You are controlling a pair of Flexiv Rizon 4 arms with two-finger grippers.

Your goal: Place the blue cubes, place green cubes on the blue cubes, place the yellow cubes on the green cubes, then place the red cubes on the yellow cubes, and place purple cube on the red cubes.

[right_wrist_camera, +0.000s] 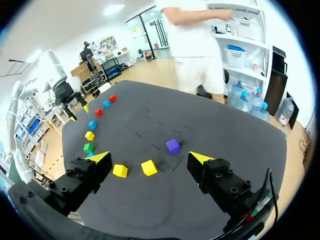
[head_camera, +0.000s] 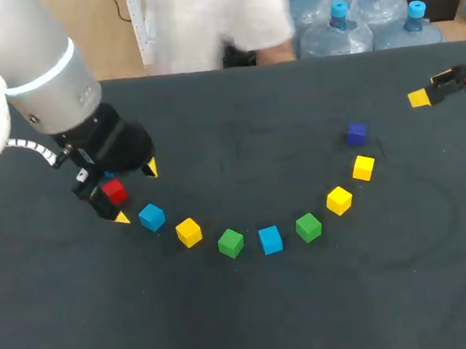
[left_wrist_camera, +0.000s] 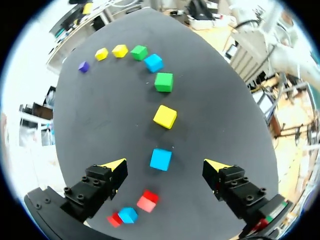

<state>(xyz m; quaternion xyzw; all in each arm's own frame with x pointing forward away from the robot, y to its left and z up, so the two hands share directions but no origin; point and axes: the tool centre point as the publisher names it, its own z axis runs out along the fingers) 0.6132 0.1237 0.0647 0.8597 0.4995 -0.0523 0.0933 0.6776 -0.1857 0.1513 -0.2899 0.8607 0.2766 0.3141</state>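
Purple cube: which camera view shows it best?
The right wrist view: the purple cube lies just ahead of the right end effector, large and unblocked. The head view shows it small; the left wrist view, tiny and far off.

left tool (head_camera: pixel 135 193) by red cube (head_camera: pixel 114 191); cube arc (head_camera: pixel 270 239) beside; purple cube (head_camera: pixel 357 133) at arc's far end

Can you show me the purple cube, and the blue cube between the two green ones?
purple cube (head_camera: pixel 357 133), head view, on its top face.
blue cube (head_camera: pixel 270 239), head view, on its top face.
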